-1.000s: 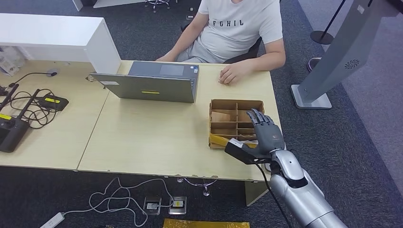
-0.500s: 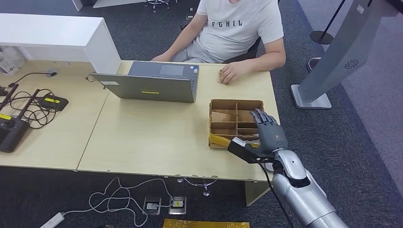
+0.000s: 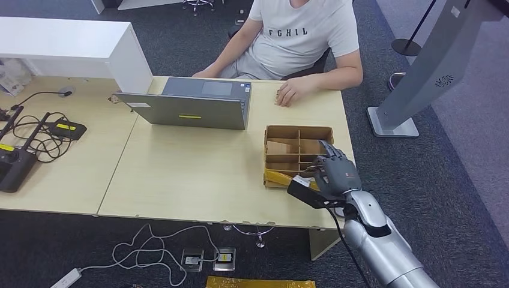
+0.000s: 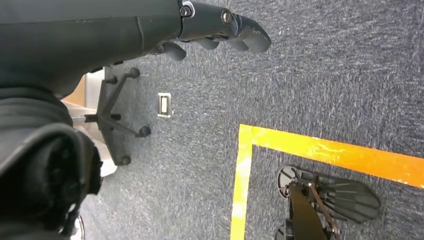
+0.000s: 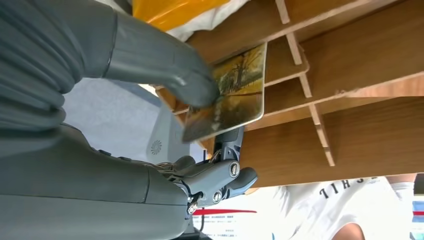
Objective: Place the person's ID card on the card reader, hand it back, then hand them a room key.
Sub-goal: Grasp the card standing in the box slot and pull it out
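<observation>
My right hand (image 3: pixel 336 174) reaches into the near right part of a brown cardboard divider box (image 3: pixel 298 131) on the table. In the right wrist view its thumb (image 5: pixel 165 65) and fingers pinch a room key card (image 5: pixel 235 95) with a yellow-brown picture, held partly raised against the box's dividers (image 5: pixel 310 105). The person in a white T-shirt (image 3: pixel 300 36) sits across the table, one hand (image 3: pixel 292 93) resting on the tabletop beyond the box. My left hand (image 4: pixel 220 25) hangs over grey carpet with its fingers loosely apart and nothing in it.
A grey laptop (image 3: pixel 192 108) stands half open left of the box. Black devices (image 3: pixel 67 128) with cables lie at the table's far left. A white cabinet (image 3: pixel 72 48) sits behind them. A grey kiosk stand (image 3: pixel 420 78) is on the floor to the right.
My right hand has drawn slightly back toward me and lowered. Its fingers went from spread over the box to curled around the card.
</observation>
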Robot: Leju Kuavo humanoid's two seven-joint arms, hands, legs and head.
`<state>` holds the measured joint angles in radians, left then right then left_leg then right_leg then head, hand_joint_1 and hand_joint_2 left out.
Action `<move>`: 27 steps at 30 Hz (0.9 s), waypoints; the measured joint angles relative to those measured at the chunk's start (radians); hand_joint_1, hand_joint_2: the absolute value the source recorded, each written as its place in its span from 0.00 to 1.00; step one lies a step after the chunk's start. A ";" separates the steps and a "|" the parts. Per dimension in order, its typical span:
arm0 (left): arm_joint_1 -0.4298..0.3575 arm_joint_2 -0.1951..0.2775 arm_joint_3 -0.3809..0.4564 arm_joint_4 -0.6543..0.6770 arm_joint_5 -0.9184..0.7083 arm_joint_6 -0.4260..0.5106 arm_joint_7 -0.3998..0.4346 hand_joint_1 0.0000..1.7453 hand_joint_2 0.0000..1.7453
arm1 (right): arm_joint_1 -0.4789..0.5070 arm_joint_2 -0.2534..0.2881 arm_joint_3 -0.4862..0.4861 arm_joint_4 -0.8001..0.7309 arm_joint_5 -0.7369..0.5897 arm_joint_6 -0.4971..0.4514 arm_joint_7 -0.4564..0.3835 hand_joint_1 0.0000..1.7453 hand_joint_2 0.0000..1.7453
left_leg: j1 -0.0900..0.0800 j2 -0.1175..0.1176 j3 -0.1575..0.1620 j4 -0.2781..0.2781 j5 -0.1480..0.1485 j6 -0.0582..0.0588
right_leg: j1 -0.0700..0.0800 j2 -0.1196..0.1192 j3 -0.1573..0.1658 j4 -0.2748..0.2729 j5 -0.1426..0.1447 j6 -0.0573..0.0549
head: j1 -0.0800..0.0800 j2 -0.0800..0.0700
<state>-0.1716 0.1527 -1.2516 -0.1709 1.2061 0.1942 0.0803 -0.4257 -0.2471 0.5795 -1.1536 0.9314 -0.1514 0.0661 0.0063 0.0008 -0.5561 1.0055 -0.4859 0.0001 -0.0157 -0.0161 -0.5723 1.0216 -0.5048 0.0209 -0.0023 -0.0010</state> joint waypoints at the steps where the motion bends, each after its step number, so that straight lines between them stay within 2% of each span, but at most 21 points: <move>1: 0.000 0.000 0.000 0.000 0.000 -0.001 0.000 0.00 0.00 | 0.000 0.004 0.000 0.002 -0.005 -0.002 -0.005 1.00 1.00 | 0.000 0.000 0.000 0.000 0.000 0.000 | 0.000 0.000 0.000 0.000 0.000 0.000 | 0.000 0.000; 15: -0.006 0.000 0.000 0.000 -0.002 -0.012 0.003 0.00 0.00 | -0.001 0.063 0.017 0.061 -0.026 -0.061 -0.027 1.00 1.00 | 0.000 0.000 0.000 0.000 0.000 0.000 | 0.000 0.000 0.000 0.000 0.000 0.000 | 0.000 0.000; 27: -0.015 0.000 0.000 0.000 -0.001 -0.014 0.004 0.00 0.00 | -0.021 0.092 0.017 0.135 -0.003 -0.136 -0.062 1.00 1.00 | 0.000 0.001 0.001 0.000 0.000 -0.001 | 0.000 0.000 0.000 0.000 0.001 -0.001 | 0.000 0.000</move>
<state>-0.1864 0.1522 -1.2520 -0.1709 1.2049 0.1804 0.0839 -0.4465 -0.1551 0.5962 -1.0183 0.9279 -0.2873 0.0043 0.0067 0.0018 -0.5549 1.0055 -0.4855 -0.0006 -0.0154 -0.0159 -0.5719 1.0217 -0.5043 0.0202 -0.0023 -0.0011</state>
